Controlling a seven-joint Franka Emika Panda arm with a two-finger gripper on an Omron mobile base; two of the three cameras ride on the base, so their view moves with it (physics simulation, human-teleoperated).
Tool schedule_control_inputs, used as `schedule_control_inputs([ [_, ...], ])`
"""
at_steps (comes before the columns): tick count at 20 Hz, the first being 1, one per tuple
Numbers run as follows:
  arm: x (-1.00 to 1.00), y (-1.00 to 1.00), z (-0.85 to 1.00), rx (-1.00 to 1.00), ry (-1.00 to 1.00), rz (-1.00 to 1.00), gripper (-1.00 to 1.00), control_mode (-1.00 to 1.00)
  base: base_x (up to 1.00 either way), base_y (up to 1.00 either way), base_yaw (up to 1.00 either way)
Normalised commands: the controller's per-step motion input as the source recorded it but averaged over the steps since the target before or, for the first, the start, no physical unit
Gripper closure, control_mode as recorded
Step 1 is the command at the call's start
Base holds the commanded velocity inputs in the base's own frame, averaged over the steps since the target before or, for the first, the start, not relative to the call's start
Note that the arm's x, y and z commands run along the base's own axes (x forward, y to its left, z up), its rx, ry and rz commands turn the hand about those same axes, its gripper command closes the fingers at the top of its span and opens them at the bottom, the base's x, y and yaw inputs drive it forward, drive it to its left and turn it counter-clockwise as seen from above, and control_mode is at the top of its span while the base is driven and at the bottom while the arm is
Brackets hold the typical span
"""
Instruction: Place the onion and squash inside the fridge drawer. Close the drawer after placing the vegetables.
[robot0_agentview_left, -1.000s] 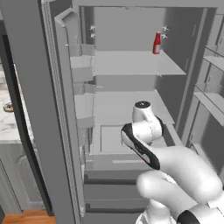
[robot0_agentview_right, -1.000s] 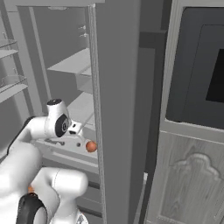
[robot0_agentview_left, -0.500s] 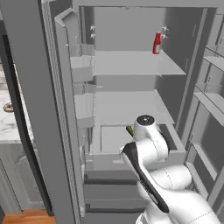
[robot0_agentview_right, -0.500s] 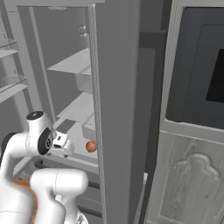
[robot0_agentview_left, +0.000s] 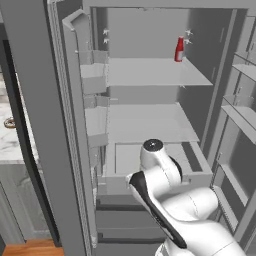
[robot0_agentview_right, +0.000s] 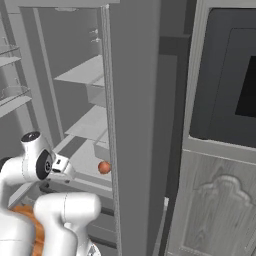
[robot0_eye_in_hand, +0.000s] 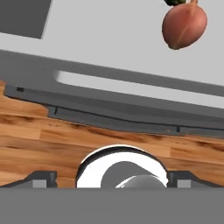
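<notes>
Open fridge, wood floor (robot0_eye_in_hand: 39, 140) showing below; onion (robot0_eye_in_hand: 183, 25) sitting in fridge drawer (robot0_eye_in_hand: 109, 39) (squash barely peeking), beyond the empty, spread-apart hand (robot0_eye_in_hand: 111, 180).

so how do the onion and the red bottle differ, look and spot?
The onion is a round reddish-orange bulb; the red bottle is tall, slim and bright red with a pale label. The onion lies low on the pale floor of the fridge drawer, near the middle of its width; the bottle stands upright on the upper shelf, at the back right. Both are inside the open fridge, with nothing gripping either.
</notes>
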Motion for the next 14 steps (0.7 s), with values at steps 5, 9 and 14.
schedule_control_inputs([
  [5,0.34,0.01,-0.28,0.00,0.00,0.02,-1.00,-1.00,0.00,0.00,0.00],
  [9,0.74,0.00,-0.35,0.00,0.00,0.04,-1.00,-1.00,0.00,0.00,0.00],
  [14,0.78,-0.01,-0.45,0.00,0.00,0.07,-1.00,-1.00,0.00,0.00,0.00],
])
